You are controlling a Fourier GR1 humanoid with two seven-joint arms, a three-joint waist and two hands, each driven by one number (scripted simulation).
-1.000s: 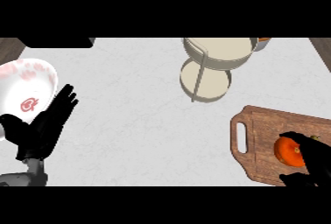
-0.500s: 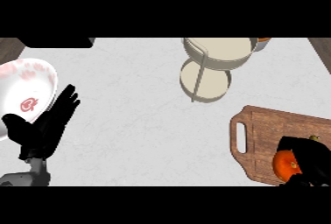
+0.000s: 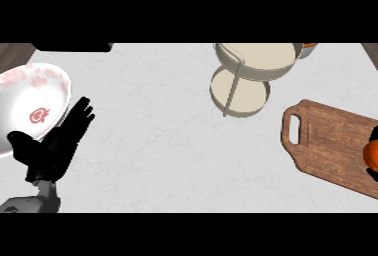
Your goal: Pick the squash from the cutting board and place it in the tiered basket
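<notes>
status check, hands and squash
Left hand open, resting by plate. Right hand barely in view. Squash at board's right edge. Basket path unobstructed.

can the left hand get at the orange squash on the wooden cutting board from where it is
Probably not easily: the black left hand rests open by the white plate, while the orange squash sits at the wooden cutting board's far right edge.
</notes>
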